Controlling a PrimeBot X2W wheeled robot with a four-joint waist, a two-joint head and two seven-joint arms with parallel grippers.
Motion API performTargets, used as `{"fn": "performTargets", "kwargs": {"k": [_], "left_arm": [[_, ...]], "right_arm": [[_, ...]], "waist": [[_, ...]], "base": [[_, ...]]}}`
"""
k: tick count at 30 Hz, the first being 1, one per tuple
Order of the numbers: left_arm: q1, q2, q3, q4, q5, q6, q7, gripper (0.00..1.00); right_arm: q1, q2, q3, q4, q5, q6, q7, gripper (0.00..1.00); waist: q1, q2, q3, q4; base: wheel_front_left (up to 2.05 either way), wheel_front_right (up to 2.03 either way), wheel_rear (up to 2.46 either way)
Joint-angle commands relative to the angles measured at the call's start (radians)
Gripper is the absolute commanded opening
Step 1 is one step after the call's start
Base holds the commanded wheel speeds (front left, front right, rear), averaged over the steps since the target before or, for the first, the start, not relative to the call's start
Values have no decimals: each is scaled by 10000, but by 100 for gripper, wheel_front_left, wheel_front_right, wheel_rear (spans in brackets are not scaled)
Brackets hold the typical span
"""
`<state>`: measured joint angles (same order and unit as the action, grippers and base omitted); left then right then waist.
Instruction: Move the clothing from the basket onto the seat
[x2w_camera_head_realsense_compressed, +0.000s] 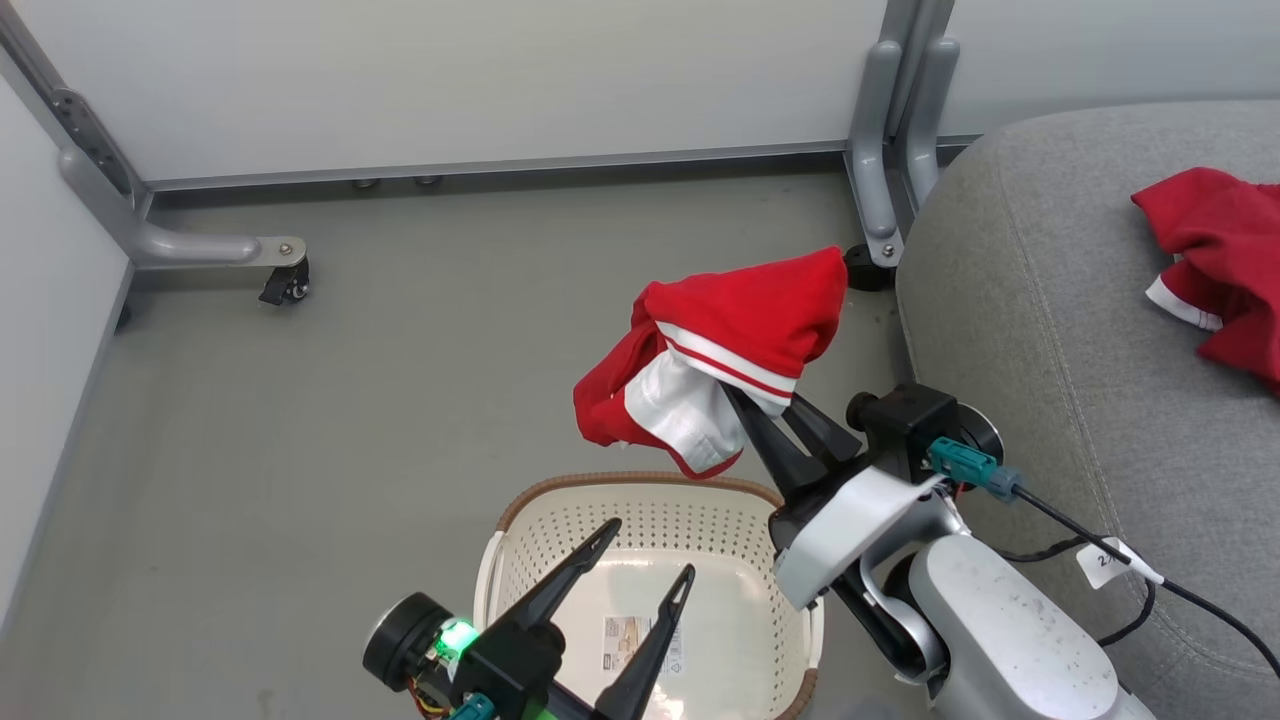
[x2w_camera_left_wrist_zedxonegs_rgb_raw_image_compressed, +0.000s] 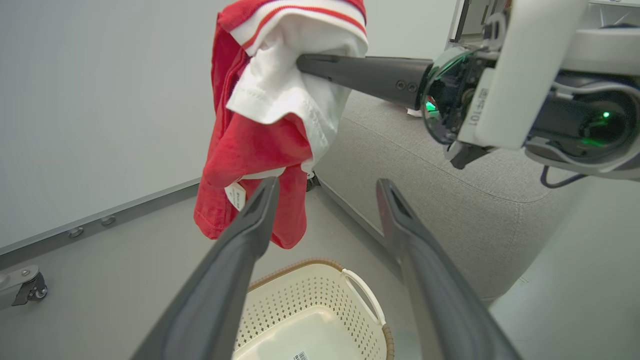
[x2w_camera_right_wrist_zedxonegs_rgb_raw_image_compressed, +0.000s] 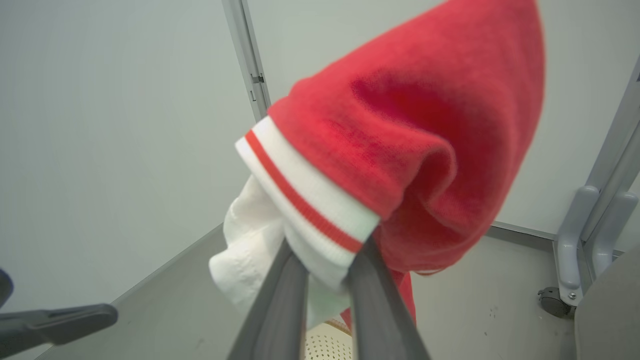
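My right gripper (x2w_camera_head_realsense_compressed: 745, 400) is shut on a red garment with white panels (x2w_camera_head_realsense_compressed: 735, 340), held in the air above the far rim of the cream basket (x2w_camera_head_realsense_compressed: 520, 560). The same garment (x2w_camera_left_wrist_zedxonegs_rgb_raw_image_compressed: 265, 125) hangs from the right gripper (x2w_camera_left_wrist_zedxonegs_rgb_raw_image_compressed: 302, 62) in the left wrist view, and drapes over the right gripper (x2w_camera_right_wrist_zedxonegs_rgb_raw_image_compressed: 325, 272) in the right wrist view. A second red garment (x2w_camera_head_realsense_compressed: 1220, 260) lies on the grey seat (x2w_camera_head_realsense_compressed: 1020, 330) at the right. My left gripper (x2w_camera_head_realsense_compressed: 650, 550) stands open over the basket (x2w_camera_left_wrist_zedxonegs_rgb_raw_image_compressed: 310, 310), whose floor shows just a label sticker (x2w_camera_head_realsense_compressed: 640, 645).
A grey floor surrounds the basket. A wheeled metal frame leg (x2w_camera_head_realsense_compressed: 200, 245) stands at the back left and another (x2w_camera_head_realsense_compressed: 895, 150) beside the seat. Pale wall panels close the back and left. A black cable (x2w_camera_head_realsense_compressed: 1150, 580) runs from my right wrist across the seat.
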<state>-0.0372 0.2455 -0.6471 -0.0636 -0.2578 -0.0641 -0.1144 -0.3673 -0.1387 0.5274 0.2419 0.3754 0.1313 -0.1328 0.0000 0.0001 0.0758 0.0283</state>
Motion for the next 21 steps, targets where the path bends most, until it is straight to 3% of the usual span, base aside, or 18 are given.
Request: {"fn": "performTargets", "kwargs": {"k": [1,8,21], "left_arm": [[-100,104,47,-23,-55,70,-31,100],[-334,177,124,-118,17,128,-84,100],[-940,432,332,-345,105,194,-25,100]], "right_arm": [[89,0,-51,31,-6,-10,-47,0],[-181,-23,-237,190,-80,-12,-165,0],[-280,68,-1076,456,-164,-10,-586,0]], "waist": [[0,-1,41,-74],[0,-1,322,-742],[0,-1,1029,-3065]], "base": [[0,0,0],[0,0,0],[0,0,0]]}}
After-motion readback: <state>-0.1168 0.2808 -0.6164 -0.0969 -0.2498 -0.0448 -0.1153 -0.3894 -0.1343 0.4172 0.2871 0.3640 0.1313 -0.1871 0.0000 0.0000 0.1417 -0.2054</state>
